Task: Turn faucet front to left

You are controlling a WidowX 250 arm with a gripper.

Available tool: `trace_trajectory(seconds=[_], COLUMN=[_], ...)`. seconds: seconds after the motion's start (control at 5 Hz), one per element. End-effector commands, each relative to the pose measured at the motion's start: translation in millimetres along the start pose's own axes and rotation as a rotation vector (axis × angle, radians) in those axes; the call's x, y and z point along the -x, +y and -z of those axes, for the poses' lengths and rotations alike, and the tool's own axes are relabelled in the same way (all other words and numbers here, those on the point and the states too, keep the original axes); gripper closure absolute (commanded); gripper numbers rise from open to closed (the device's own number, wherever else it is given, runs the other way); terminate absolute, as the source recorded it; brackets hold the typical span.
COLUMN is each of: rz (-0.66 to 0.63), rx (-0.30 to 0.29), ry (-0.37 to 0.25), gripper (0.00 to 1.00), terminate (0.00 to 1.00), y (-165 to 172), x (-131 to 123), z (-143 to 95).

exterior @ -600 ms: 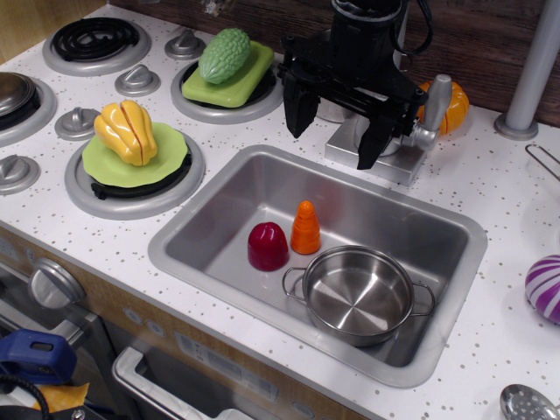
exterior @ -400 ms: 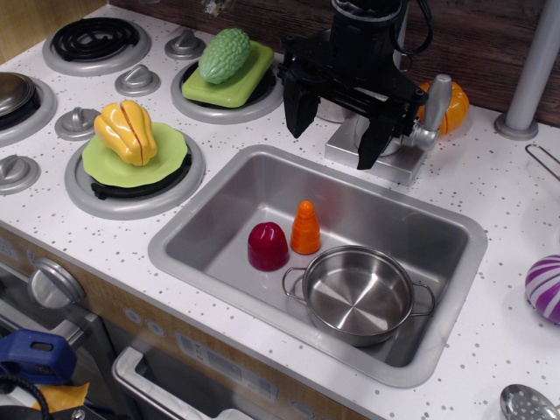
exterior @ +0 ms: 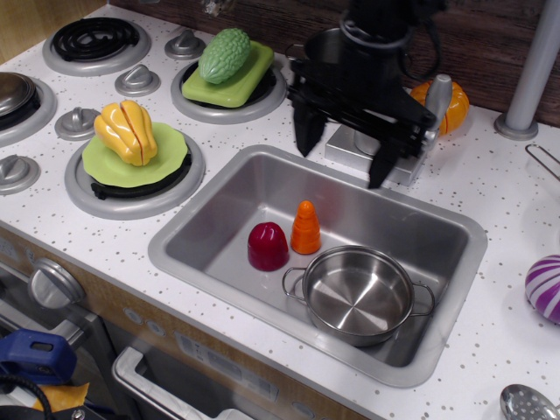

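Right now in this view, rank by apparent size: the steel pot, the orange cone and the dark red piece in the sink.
1. Steel pot, clearly largest.
2. Dark red piece and orange cone look alike in size; the red is wider, the cone taller, so I won't rank them.

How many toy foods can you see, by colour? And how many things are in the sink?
Green foods: 1, the bumpy gourd
Yellow foods: 1, the pepper
Orange foods: 2, the carrot and the pumpkin
Dark red foods: 1, the piece in the sink
Purple striped foods: 1
Total foods: 6
In the sink: 3, counting the steel pot
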State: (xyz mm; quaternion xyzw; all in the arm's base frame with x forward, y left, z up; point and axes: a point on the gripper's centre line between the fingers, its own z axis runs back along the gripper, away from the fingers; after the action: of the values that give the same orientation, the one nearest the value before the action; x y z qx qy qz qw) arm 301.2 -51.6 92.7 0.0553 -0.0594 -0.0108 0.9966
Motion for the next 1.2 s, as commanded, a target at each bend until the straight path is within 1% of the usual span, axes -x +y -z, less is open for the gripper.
trace_trajectory(seconds=[0.0,0.2,0.4,0.6,1.0], rz=[0.018,0.078,0.113,0.156,0.205], rx=[0.037,0.03,0.006,0.011,0.053], ry=[-0.114,-0.157,-0.176,-0.161,-0.132], gripper=[0.0,0.0,0.0,0.0,0.0], terminate=[0.0,0.0,0.0,0.0,0.0], y=[-11.6,-17.1,-20.7,-19.4,-11.8], x=[-10.5,-19.7,-27.0,-34.8,-49.2], z=[-18.2,-20.5,-26.0,-32.4,-36.6])
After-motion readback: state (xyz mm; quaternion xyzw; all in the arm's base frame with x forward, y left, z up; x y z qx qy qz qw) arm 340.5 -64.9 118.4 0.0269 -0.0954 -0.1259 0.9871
